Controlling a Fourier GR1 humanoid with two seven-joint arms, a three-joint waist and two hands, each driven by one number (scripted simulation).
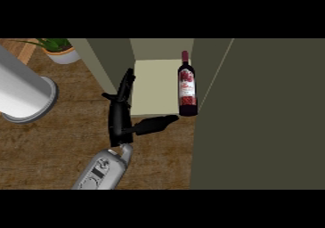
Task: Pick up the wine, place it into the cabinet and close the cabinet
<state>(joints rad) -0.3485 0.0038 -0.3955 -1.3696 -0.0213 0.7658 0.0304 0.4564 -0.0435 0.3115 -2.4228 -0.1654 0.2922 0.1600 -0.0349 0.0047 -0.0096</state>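
Head view: wine [186, 87] stands inside the cabinet [155, 89], just right of the hand [120, 116], whose fingers are straight, holding nothing. Good practice: withdraw clear of the bottle, then swing the door [263, 111] shut.

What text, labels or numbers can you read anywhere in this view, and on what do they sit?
Nothing here reads as text.
Wine bottle, standing at the front of the open cabinet: white label with red marks, too blurred to read.
Grey forearm below the left robot hand: dark markings, no legible words or numbers.
White cylinder and potted plant: no lettering visible.
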